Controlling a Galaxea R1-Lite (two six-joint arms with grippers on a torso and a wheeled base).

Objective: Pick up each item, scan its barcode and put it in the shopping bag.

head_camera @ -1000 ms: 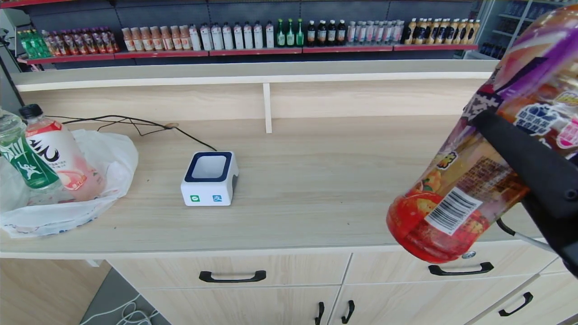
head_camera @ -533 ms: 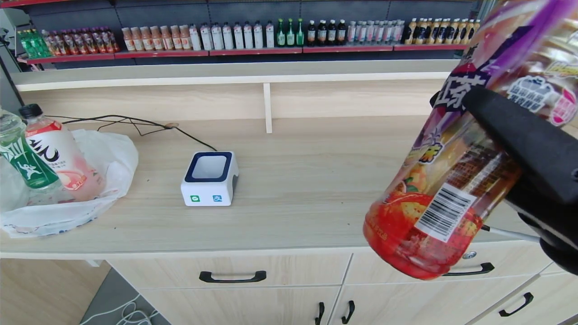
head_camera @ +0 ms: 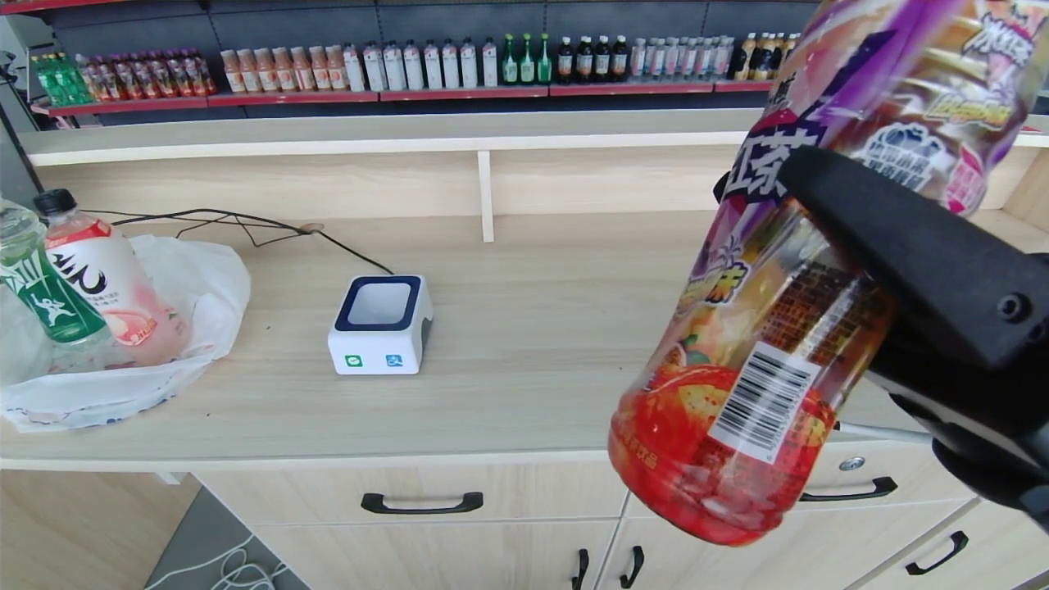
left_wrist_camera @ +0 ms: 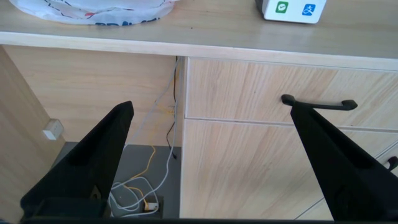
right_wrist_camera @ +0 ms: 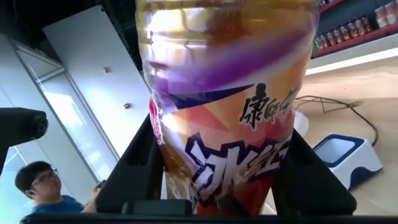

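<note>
My right gripper (head_camera: 828, 213) is shut on a large drink bottle (head_camera: 787, 319) with a purple and orange label, held tilted in the air above the counter's right front edge, its barcode (head_camera: 764, 401) facing the head camera. In the right wrist view the bottle (right_wrist_camera: 227, 99) sits between the two fingers (right_wrist_camera: 140, 165). The white barcode scanner (head_camera: 381, 324) stands mid-counter, left of the bottle. The white shopping bag (head_camera: 123, 360) lies at the counter's left end with a pink bottle (head_camera: 106, 279) and a green-labelled bottle (head_camera: 37, 283) in it. My left gripper (left_wrist_camera: 208, 162) hangs open just above counter height, before the cabinet fronts.
The scanner's black cable (head_camera: 246, 225) runs left along the back of the counter (head_camera: 533, 328). A raised ledge (head_camera: 459, 147) borders the rear. Drawers with black handles (head_camera: 422, 501) lie under the counter. Shelves of bottles (head_camera: 459, 65) line the far wall.
My right gripper has carried the bottle leftward and closer to the head camera, the bottle's base swinging down and left. The scanner, bag and its bottles have stayed put.
</note>
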